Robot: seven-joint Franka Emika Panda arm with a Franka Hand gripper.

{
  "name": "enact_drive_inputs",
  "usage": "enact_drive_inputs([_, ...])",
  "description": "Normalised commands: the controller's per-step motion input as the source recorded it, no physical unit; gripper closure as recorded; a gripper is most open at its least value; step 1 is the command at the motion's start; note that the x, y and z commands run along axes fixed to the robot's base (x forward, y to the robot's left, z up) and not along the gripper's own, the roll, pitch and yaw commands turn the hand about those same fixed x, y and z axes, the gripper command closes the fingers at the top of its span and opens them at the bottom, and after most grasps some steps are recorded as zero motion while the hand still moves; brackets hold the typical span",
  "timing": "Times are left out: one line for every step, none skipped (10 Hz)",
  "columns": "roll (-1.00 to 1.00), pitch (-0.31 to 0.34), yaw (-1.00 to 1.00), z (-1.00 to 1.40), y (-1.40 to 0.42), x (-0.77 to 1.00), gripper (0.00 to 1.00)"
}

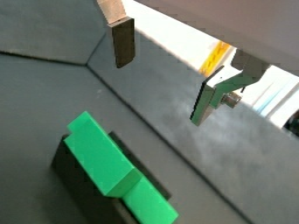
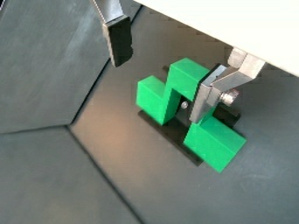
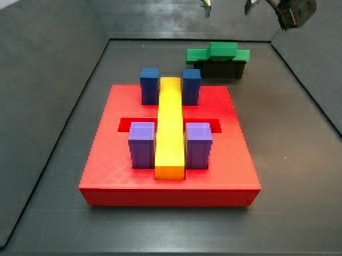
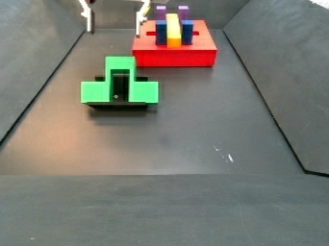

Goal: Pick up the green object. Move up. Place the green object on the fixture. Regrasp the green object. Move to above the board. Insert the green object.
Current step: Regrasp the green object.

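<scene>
The green object [image 3: 218, 52] rests on the black fixture [image 3: 214, 71], past the far end of the board [image 3: 167, 170]. The other side view also shows the green object [image 4: 119, 88] lying across the fixture [image 4: 118, 107]. My gripper [image 4: 113, 12] hangs well above it, open, with nothing between the fingers. In a wrist view the green object [image 2: 170, 94] lies below the gripper [image 2: 159, 89], partly behind one finger [image 2: 211, 94]. In the other wrist view the green object [image 1: 111, 162] is off to one side of the gripper [image 1: 160, 90].
The red board carries a long yellow bar [image 3: 170, 125], two blue blocks [image 3: 151, 85] and two purple blocks [image 3: 142, 145]. Dark sloping walls [image 4: 38, 86] enclose the grey floor [image 4: 193, 154] on both sides.
</scene>
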Motion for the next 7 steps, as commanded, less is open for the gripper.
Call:
enact_drive_inputs([0.54,0.097,0.33,-0.20,-0.24,0.25,0.00])
enact_drive_inputs([0.37,0.049,0.26,-0.27,-0.27,0.26,0.00])
enact_drive_inputs([0.19,0.003,0.20,-0.29,-0.22,0.25,0.00])
enact_drive_inputs([0.13,0.000,0.17,-0.31,-0.14,0.24,0.00])
enact_drive_inputs([0.08,0.000,0.18,-0.34,-0.04,0.20,0.00])
enact_drive_inputs([0.04,0.000,0.18,-0.39,-0.07,0.18,0.00])
enact_drive_inputs([0.09,0.000,0.18,-0.44,-0.06,0.11,0.00])
